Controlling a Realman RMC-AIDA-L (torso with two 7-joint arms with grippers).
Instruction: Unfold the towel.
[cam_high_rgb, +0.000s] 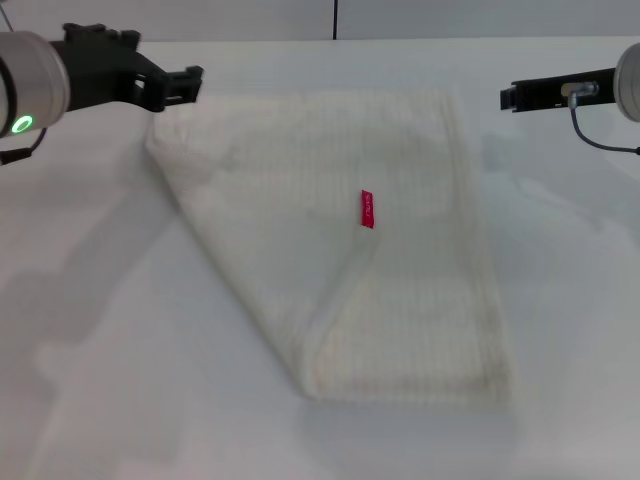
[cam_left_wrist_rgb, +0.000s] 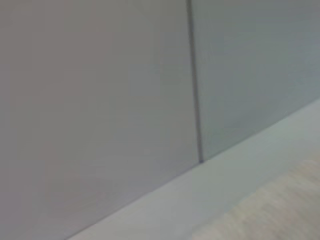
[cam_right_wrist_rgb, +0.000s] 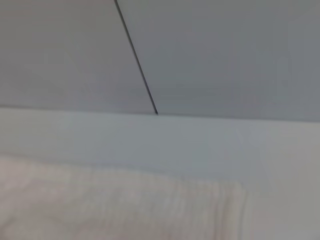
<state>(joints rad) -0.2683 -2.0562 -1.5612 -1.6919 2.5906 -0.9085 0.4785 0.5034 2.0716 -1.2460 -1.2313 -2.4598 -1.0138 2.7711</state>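
The towel (cam_high_rgb: 410, 300) is a large cream-white ribbed cloth lying flat on the white table (cam_high_rgb: 100, 350). It is partly folded: a layer lies over it, with a slanted edge running from the red tag (cam_high_rgb: 367, 209) down to the near left corner. My left gripper (cam_high_rgb: 178, 86) hovers at the towel's far left corner. My right gripper (cam_high_rgb: 508, 97) hovers just past the far right corner, apart from the cloth. A strip of the towel shows in the left wrist view (cam_left_wrist_rgb: 285, 205) and in the right wrist view (cam_right_wrist_rgb: 125, 205).
The table's far edge meets a grey wall (cam_high_rgb: 300, 18) with a dark vertical seam (cam_high_rgb: 334, 18). The seam also shows in the left wrist view (cam_left_wrist_rgb: 195, 100) and in the right wrist view (cam_right_wrist_rgb: 137, 60). Bare table surface lies on both sides of the towel and in front of it.
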